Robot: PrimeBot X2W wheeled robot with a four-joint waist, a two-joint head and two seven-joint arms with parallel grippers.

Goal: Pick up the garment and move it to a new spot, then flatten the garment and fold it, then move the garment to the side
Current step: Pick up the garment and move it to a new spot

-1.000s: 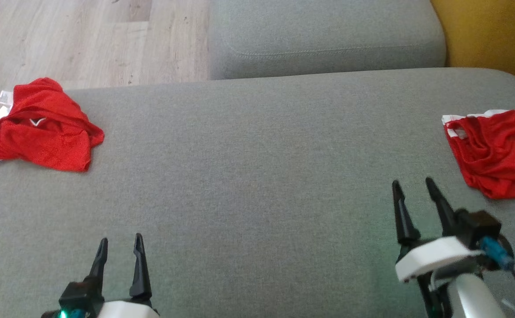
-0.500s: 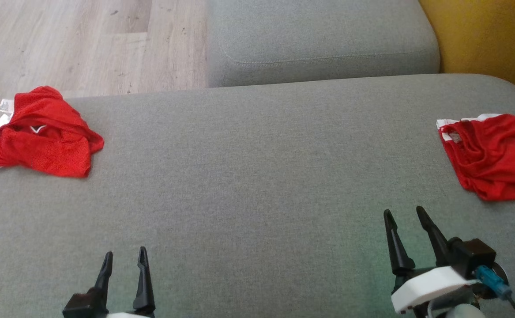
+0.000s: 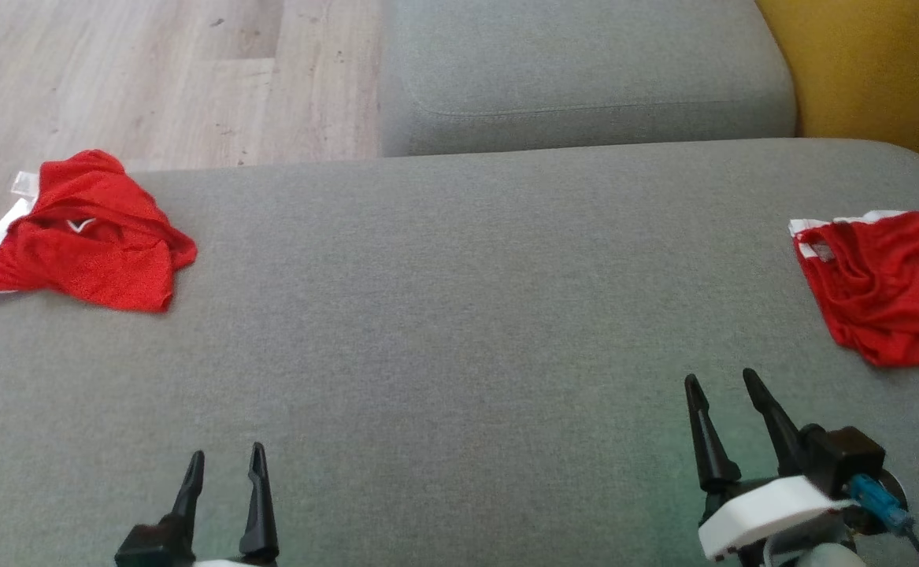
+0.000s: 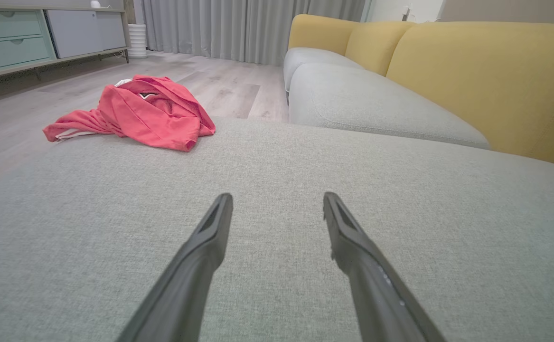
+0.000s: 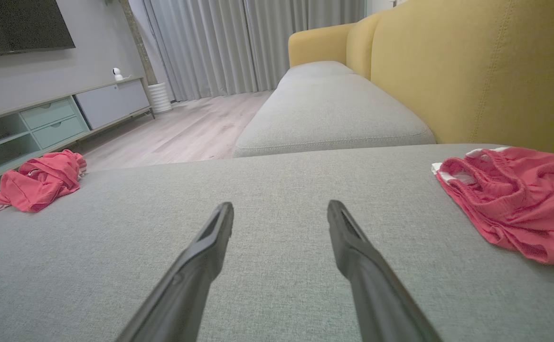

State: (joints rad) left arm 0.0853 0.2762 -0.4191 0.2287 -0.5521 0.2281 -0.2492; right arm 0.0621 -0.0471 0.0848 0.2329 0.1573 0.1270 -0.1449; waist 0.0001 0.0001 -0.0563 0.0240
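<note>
Gray woven cushion (image 3: 459, 331), flat, rounded corners. Crumpled red mesh jersey (image 3: 81, 244) at left edge; bunched red shorts (image 3: 884, 291) at right edge. Left gripper (image 3: 227, 450), right gripper (image 3: 720, 376): tapered dark fingers spread wide, empty.

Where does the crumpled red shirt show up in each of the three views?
Head view: red shirt at the left edge, a little above middle height.
Left wrist view: red shirt at the upper left.
Right wrist view: red shirt at the far left, middle height.
Shared landmark: the second grey seat cushion, farther back.
</note>
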